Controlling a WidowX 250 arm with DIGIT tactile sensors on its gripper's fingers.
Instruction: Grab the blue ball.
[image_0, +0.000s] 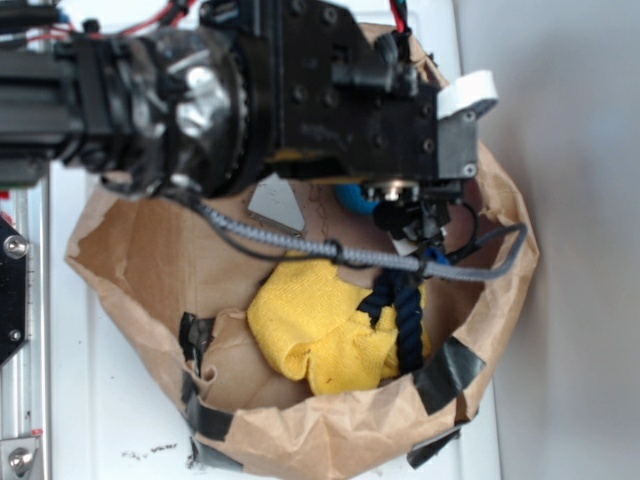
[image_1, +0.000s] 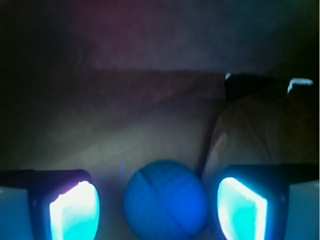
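Wrist view: blue ball (image_1: 166, 199) sits between parted jaws, gaps both sides.

The arm (image_0: 140, 90) is black, built of boxy blocks dotted with small round screw holes. Behind the pincer (image_1: 159, 207) sits a round ribbed joint (image_0: 215, 100) wrapped in crinkled, shiny black tape. A grey braided cable (image_0: 300, 243) loops beneath the blocks, with thin black wires beside it, and red wires show farther back. A white bracket (image_0: 467, 95) caps the grey end plate. The fingers (image_1: 75, 210) are dark-framed with pale pads glowing bluish.
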